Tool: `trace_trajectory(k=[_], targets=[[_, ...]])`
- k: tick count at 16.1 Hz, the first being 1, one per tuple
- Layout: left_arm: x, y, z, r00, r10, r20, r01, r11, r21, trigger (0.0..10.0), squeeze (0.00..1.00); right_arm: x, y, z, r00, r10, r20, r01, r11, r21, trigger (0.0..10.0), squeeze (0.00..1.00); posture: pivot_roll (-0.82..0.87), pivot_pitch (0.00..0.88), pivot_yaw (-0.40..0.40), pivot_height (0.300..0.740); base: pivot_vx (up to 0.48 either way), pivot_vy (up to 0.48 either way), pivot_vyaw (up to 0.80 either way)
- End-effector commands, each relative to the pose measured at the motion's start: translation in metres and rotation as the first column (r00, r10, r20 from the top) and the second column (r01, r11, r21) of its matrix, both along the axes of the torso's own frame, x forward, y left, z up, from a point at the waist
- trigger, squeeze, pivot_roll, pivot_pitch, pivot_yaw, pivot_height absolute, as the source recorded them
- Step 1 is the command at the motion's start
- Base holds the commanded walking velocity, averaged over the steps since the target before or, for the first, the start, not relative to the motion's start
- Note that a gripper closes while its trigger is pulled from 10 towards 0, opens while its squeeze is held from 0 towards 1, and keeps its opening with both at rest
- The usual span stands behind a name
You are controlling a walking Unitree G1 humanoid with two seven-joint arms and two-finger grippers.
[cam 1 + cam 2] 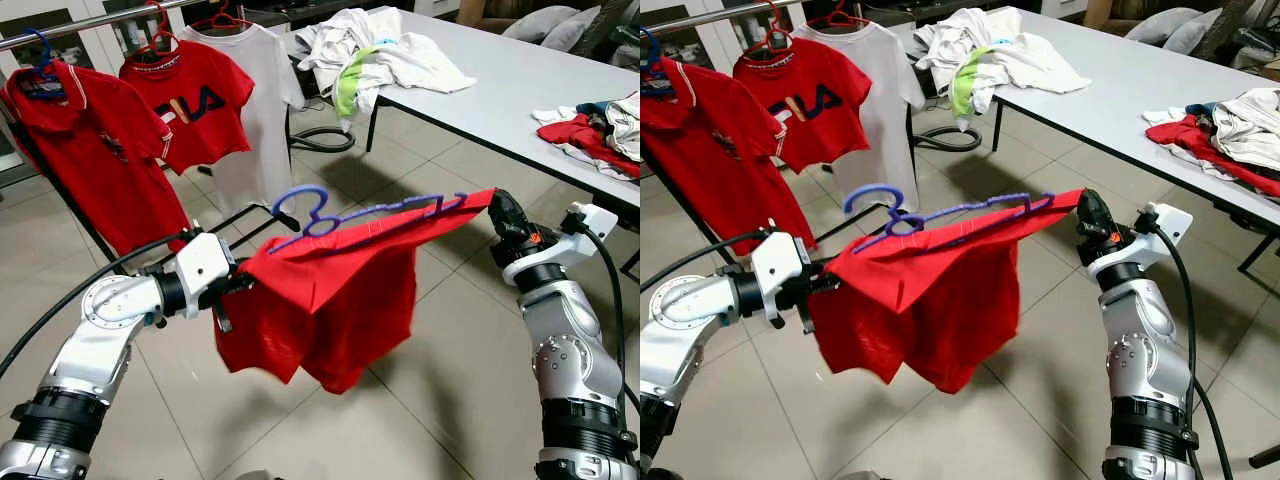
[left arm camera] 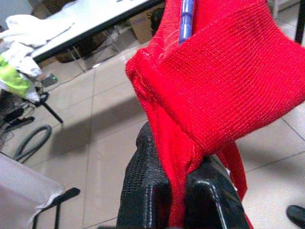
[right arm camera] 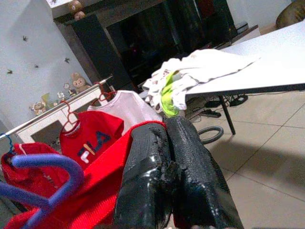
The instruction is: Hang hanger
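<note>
Red shirt (image 1: 330, 300) on blue hanger (image 1: 365, 215), held below the clothes rail (image 1: 90, 22). Left gripper (image 2: 178, 191) pinches shirt cloth; right gripper (image 3: 176, 186) clamps its other end.

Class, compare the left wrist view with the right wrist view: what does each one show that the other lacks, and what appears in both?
The left wrist view alone shows the left gripper pinching the red shirt between its fingers, with the floor tiles below. The right wrist view alone shows the right gripper closed at the shirt's edge, the blue hanger's hook, and the rail carrying a red FILA shirt and a white shirt. Both share the red shirt, the white table and its clothes pile.
</note>
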State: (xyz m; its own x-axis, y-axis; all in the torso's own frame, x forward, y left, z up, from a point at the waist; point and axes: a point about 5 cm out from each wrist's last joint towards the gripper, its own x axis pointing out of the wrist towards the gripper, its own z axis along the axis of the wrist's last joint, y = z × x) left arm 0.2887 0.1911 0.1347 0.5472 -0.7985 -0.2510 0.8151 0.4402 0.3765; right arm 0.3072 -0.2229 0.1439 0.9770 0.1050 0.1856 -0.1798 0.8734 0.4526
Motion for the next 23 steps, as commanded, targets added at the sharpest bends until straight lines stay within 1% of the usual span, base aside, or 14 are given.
trace_trajectory(k=[1,3,5,8,9,10,12,13,15,18,19,21,22,23], targets=[[-0.003,0.009,-0.001,1.000,0.008,-0.017,-0.007,1.000,0.026,0.0,0.00,0.000,-0.009,0.009,0.998,-0.052,0.046,0.052,0.999,-0.004,0.0,0.00,-0.03,0.000,0.036,0.740,0.000,0.000,0.00],[0.000,0.016,-0.005,0.999,0.052,0.012,-0.053,0.993,0.109,0.0,0.00,0.001,-0.010,0.012,0.997,-0.055,0.054,0.055,0.998,-0.001,0.0,0.00,-0.03,0.000,0.035,0.740,0.000,0.000,0.00],[0.003,0.019,-0.005,0.996,0.084,0.033,-0.088,0.987,0.138,0.0,0.00,0.001,-0.010,0.013,0.997,-0.055,0.058,0.055,0.998,-0.002,0.0,0.00,-0.03,0.000,0.035,0.740,0.000,0.000,0.00],[0.009,0.029,-0.007,0.985,0.155,0.078,-0.169,0.958,0.231,0.0,0.00,0.002,-0.012,0.016,0.996,-0.062,0.068,0.062,0.998,0.001,0.0,0.00,-0.03,0.000,0.036,0.740,0.000,0.000,0.00],[0.014,0.034,-0.008,0.974,0.202,0.103,-0.223,0.934,0.280,0.0,0.00,0.002,-0.009,0.019,0.996,-0.051,0.078,0.051,0.999,0.005,0.0,0.00,-0.03,0.000,0.036,0.740,0.000,0.000,0.00],[0.014,0.034,-0.008,0.974,0.202,0.103,-0.223,0.934,0.280,0.0,0.00,0.002,-0.009,0.019,0.996,-0.051,0.078,0.051,0.999,0.005,0.0,0.00,-0.03,0.000,0.036,0.740,0.000,0.000,0.00],[0.023,0.035,-0.002,0.945,0.282,0.163,-0.316,0.916,0.246,0.0,0.00,0.002,-0.004,0.018,0.997,-0.030,0.077,0.030,1.000,0.003,0.0,0.00,-0.03,0.000,0.040,0.740,0.000,0.000,0.00],[0.026,0.031,0.002,0.935,0.303,0.182,-0.334,0.927,0.171,0.0,0.00,0.002,-0.003,0.016,0.997,-0.026,0.068,0.026,1.000,0.000,0.0,0.00,-0.03,0.000,0.040,0.740,0.000,0.000,0.00],[0.028,0.027,0.010,0.919,0.325,0.225,-0.350,0.933,0.085,0.0,0.00,0.000,-0.004,0.009,0.999,-0.020,0.039,0.021,1.000,-0.014,0.0,0.00,-0.03,0.000,0.042,0.740,0.000,0.000,0.00],[0.027,0.027,0.010,0.923,0.307,0.230,-0.331,0.941,0.073,0.0,0.00,-0.001,-0.004,0.008,0.999,-0.020,0.035,0.020,1.000,-0.016,0.0,0.00,-0.03,0.000,0.047,0.740,0.000,0.000,0.00],[0.026,0.030,0.006,0.930,0.290,0.227,-0.325,0.936,0.137,0.0,0.00,-0.001,-0.004,0.008,0.999,-0.020,0.035,0.021,1.000,-0.017,0.0,0.00,-0.03,0.000,0.049,0.740,0.000,0.000,0.00],[0.025,0.034,0.001,0.932,0.287,0.222,-0.331,0.923,0.197,0.0,0.00,-0.001,-0.004,0.009,0.999,-0.018,0.038,0.019,1.000,-0.019,0.0,0.00,-0.03,0.000,0.048,0.740,0.000,0.000,0.00],[0.025,0.043,-0.005,0.926,0.294,0.237,-0.357,0.884,0.302,0.0,0.00,-0.001,-0.003,0.010,0.999,-0.008,0.043,0.009,1.000,-0.024,0.0,0.00,-0.03,0.000,0.048,0.740,0.000,0.000,0.00],[0.026,0.048,-0.006,0.919,0.306,0.250,-0.379,0.861,0.339,0.0,0.00,0.000,-0.002,0.011,0.999,-0.005,0.046,0.006,1.000,-0.024,0.0,0.00,-0.03,0.000,0.048,0.740,0.000,0.000,0.00]])
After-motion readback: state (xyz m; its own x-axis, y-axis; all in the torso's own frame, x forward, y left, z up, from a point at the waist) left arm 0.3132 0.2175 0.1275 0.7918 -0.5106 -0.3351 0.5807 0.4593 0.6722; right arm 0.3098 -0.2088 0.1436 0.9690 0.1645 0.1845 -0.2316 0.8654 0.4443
